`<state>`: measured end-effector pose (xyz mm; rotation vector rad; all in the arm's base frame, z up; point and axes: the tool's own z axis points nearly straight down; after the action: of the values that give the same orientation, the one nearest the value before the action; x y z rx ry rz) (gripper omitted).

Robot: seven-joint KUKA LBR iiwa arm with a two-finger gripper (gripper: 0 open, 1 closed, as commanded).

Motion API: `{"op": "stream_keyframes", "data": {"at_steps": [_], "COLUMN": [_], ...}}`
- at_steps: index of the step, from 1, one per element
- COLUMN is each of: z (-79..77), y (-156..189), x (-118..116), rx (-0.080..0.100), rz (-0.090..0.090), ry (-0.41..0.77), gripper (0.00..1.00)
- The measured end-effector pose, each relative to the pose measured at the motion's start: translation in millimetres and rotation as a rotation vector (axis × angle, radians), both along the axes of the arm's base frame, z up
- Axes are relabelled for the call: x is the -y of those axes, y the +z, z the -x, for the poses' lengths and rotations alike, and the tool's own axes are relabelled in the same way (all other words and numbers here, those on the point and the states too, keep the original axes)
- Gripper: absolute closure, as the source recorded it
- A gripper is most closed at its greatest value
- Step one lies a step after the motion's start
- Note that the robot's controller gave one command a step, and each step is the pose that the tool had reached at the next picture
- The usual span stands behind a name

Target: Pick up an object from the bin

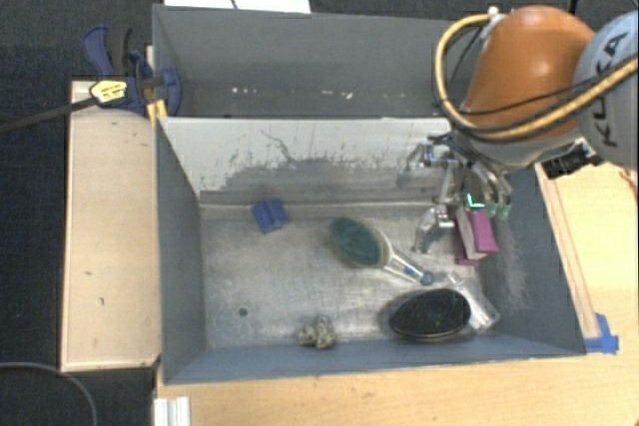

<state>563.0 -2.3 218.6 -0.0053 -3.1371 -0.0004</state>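
Note:
My gripper (437, 230) hangs low at the right side of the bin, under the orange wrist cover. A purple block-like thing (479, 234) with a green bit on top sits right against the gripper's right side, near the bin's right wall; I cannot tell whether it is held. Just left of and below the gripper lies a dark green oval brush (353, 241), its clear handle pointing towards the gripper. A black oval brush (429, 313) lies below the gripper by the front wall.
A small blue block (268, 213) lies at the back left of the floor. A small grey-olive lump (319, 333) sits at the front middle. The arm and its cables cover the bin's back right corner.

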Motion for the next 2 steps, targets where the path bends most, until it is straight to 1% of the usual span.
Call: {"op": "stream_keyframes", "data": {"at_steps": [1,2], "z": [-12.6,-16.4], "y": [-147.2,-141.4], "x": [-25.9,-24.9], "rx": [0.012,0.026], "rz": [-0.001,0.0], "ry": [0.017,0.016], "gripper": [0.0,1.0]}}
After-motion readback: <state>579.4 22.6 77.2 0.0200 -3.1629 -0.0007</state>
